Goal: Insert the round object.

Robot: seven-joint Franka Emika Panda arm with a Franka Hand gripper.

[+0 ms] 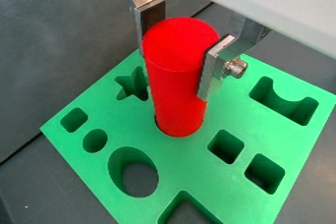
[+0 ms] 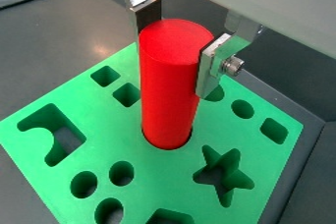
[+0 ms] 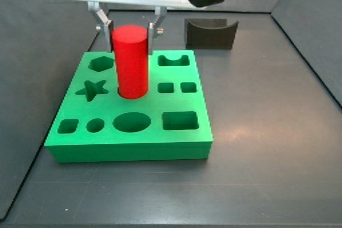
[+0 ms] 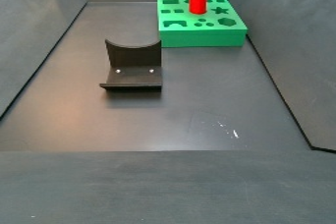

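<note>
Gripper (image 1: 183, 43) plates sit flush on the upper sides of the tall, smooth red cylinder (image 1: 176, 76), clamped as it stands upright in the green block's (image 1: 197, 184) round hole — rigid, probably slick plastic, best grasped high.

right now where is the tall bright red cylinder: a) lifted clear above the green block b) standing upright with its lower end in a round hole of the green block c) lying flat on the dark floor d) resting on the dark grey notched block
b: the tall bright red cylinder stands upright with its base sunk in a round hole of the green block, and the gripper has its fingers either side of its top.
</note>
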